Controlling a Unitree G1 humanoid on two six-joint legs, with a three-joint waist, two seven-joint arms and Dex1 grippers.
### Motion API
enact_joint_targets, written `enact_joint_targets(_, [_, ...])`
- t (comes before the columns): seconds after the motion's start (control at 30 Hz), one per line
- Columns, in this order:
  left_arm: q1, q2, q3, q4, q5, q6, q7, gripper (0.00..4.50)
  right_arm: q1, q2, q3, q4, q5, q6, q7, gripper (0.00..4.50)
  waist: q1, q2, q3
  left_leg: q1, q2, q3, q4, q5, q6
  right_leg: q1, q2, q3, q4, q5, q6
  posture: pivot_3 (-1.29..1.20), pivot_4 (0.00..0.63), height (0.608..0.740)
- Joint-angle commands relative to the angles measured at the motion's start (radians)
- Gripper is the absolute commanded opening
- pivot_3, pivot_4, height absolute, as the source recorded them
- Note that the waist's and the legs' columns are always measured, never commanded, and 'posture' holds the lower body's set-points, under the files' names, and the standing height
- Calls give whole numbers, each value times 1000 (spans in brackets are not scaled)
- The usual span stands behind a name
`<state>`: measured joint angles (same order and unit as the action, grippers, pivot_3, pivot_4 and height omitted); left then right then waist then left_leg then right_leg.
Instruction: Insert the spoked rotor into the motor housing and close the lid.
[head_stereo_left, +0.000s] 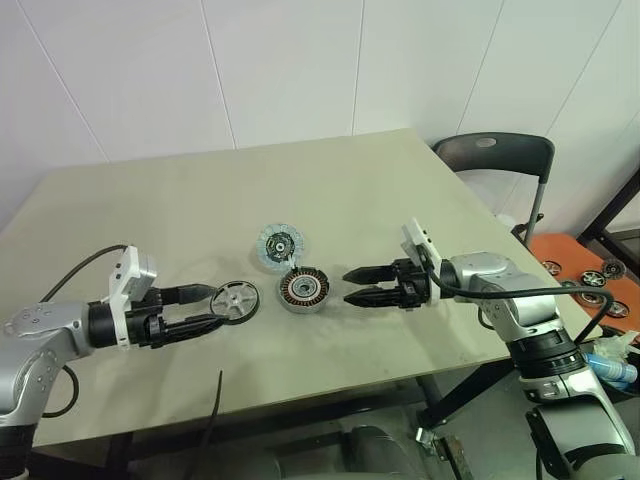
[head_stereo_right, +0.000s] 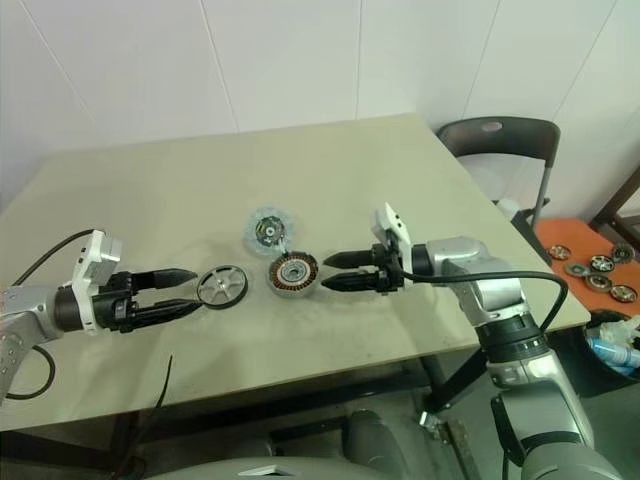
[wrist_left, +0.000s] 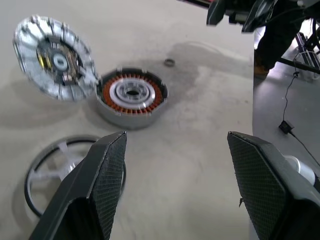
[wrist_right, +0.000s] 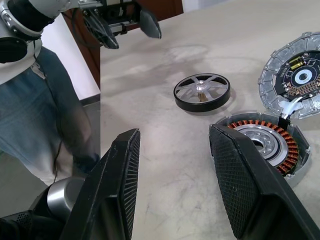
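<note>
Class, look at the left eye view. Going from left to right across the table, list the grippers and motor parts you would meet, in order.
left gripper → spoked rotor → motor housing → right gripper. The lid lies just behind the housing, overlapping both rotor and housing in left-right position, so it is left out.

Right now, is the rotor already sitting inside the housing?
No: the rotor lies flat on the table beside the housing, whose copper windings and centre are uncovered.
</note>
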<state>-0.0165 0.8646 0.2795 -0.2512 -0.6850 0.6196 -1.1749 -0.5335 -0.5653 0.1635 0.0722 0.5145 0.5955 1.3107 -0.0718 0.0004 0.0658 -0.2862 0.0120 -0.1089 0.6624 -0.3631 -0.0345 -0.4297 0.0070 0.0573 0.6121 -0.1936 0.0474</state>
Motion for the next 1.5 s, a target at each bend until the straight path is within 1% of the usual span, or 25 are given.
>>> enact_joint_targets(0.03, [-29, -1, -17, -4, -3, -11, -2, 3441, -24, 9, -9, -36, 3, -16, -3, 2252, 0, 0, 0, 0, 0, 0, 0, 0, 0, 0, 0, 0, 0, 0, 0, 0, 0, 740])
enact_joint_targets(0.23, [-42, -8, -34, -7, -7, -9, 4, 3441, -6, -2, -16, -46, 5, -16, -9, 2252, 0, 0, 0, 0, 0, 0, 0, 0, 0, 0, 0, 0, 0, 0, 0, 0, 0, 740])
enact_joint_targets(0.83, [-103, 8, -52, 48, -1, -10, -27, 3441, -19, 16, -16, -57, 15, -10, -29, 2252, 0, 0, 1, -1, 0, 0, 0, 0, 0, -1, 0, 0, 0, 0, 0, 0, 0, 740])
enact_joint_targets(1.07, [-96, 35, -45, 36, -11, 3, -46, 3441, -51, 9, -18, -3, 4, -27, -4, 2252, -1, 0, 1, 0, 0, 0, 0, 0, 0, -1, 0, 0, 0, 0, 0, 0, 0, 740])
enact_joint_targets(1.5, [-66, 35, -36, -1, -21, 14, -38, 3441, -26, 9, -15, -29, 12, -17, -4, 2252, -1, 1, 1, -1, 0, 0, 0, 0, 0, -1, 0, 0, 0, 0, 0, 0, 0, 740])
